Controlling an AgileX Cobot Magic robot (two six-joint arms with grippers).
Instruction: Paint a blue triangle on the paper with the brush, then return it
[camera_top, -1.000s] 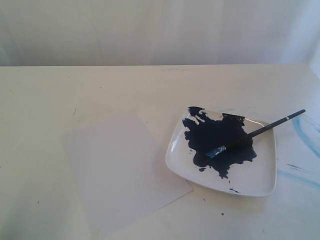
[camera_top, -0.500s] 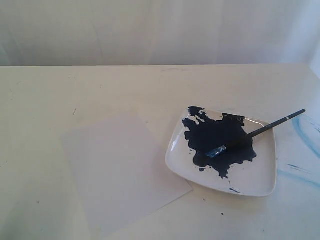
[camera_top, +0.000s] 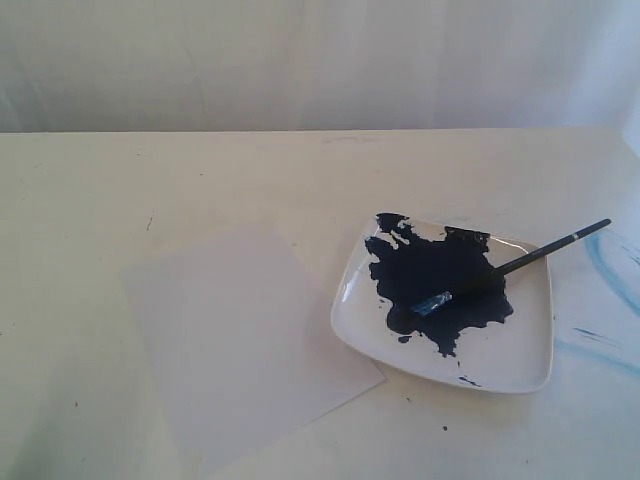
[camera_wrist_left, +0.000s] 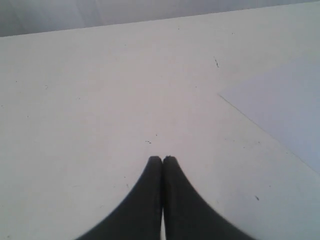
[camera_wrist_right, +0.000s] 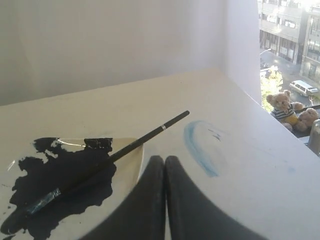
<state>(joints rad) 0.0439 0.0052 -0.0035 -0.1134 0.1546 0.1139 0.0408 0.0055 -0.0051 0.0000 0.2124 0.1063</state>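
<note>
The black-handled brush (camera_top: 520, 260) lies across the square white plate (camera_top: 520, 355), its blue-coated tip in the dark-blue paint pool (camera_top: 430, 275) and its handle end sticking out past the plate's far right rim. The pale paper (camera_top: 245, 335) lies flat left of the plate, with no paint on it; no blue triangle shows. Neither arm appears in the exterior view. My right gripper (camera_wrist_right: 165, 158) is shut and empty, high above the table, short of the brush (camera_wrist_right: 135, 143). My left gripper (camera_wrist_left: 162, 159) is shut and empty over bare table, the paper's (camera_wrist_left: 285, 112) corner off to one side.
Pale blue smears (camera_top: 608, 275) mark the table right of the plate, also seen as a blue smear (camera_wrist_right: 197, 147) beside the right gripper. The table's (camera_wrist_right: 240, 130) right edge drops off near a window. A white backdrop stands behind the table.
</note>
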